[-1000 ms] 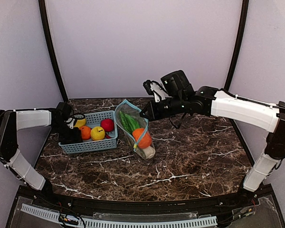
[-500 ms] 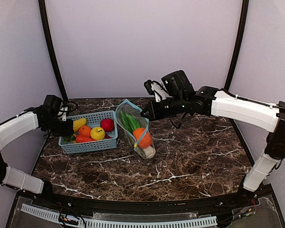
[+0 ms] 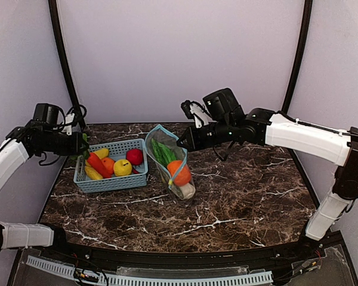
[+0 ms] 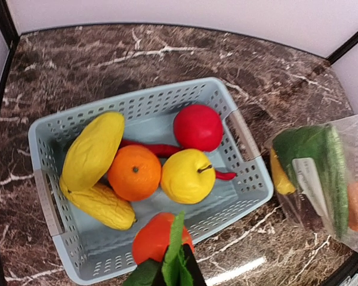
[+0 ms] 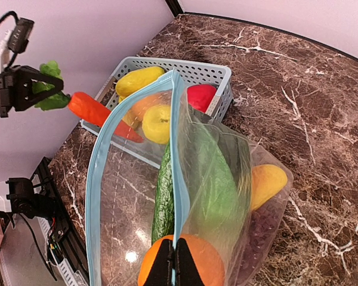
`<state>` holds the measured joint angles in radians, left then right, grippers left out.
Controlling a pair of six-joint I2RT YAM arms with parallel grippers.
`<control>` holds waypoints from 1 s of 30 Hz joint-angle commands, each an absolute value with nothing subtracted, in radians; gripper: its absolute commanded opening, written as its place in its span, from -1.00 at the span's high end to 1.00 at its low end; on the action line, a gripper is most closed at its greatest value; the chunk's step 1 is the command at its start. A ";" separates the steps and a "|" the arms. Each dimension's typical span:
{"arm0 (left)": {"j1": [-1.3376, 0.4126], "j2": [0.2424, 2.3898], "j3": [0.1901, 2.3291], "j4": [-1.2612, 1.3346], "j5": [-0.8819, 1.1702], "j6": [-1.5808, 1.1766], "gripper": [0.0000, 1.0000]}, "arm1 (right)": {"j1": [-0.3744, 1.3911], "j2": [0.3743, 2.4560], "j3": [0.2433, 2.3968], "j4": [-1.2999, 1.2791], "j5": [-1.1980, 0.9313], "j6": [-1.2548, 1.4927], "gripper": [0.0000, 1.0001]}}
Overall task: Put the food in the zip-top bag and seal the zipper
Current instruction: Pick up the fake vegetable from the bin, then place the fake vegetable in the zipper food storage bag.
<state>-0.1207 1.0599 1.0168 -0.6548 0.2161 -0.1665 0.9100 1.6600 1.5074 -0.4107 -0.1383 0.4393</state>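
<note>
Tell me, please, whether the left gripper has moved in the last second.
Yes. The left gripper has lifted out of the basket's left end, shut on the carrot's green top, and now hangs above the basket's left rim.

Zip-top bag clear crinkly plastic; basket matt perforated plastic; table glossy marble.

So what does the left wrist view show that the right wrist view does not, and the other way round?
Only the left wrist view: the bumpy yellow piece in the basket and the white label on the clear bag.
Only the right wrist view: the teal zipper round the bag's open mouth, pinched by the right fingers, and the left arm's black wrist from outside.
Both: the basket, the bag, the yellow apple, the red apple, and the carrot held by its leaves in the left fingers.
</note>
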 commanded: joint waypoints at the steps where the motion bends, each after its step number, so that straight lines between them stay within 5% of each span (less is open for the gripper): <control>1: -0.122 1.017 1.133 -0.698 0.318 -0.113 0.99 | 0.904 1.636 1.534 -0.376 -0.137 0.437 1.00; 9: -0.147 1.107 1.386 -0.728 0.631 -0.126 0.99 | 0.904 1.641 1.543 -0.378 -0.141 0.439 1.00; 19: -0.389 1.247 1.636 -0.752 0.658 -0.148 0.99 | 0.904 1.655 1.559 -0.386 -0.147 0.438 1.00; 30: -0.451 1.316 1.746 -0.649 0.737 -0.224 0.99 | 0.904 1.658 1.566 -0.389 -0.148 0.433 1.00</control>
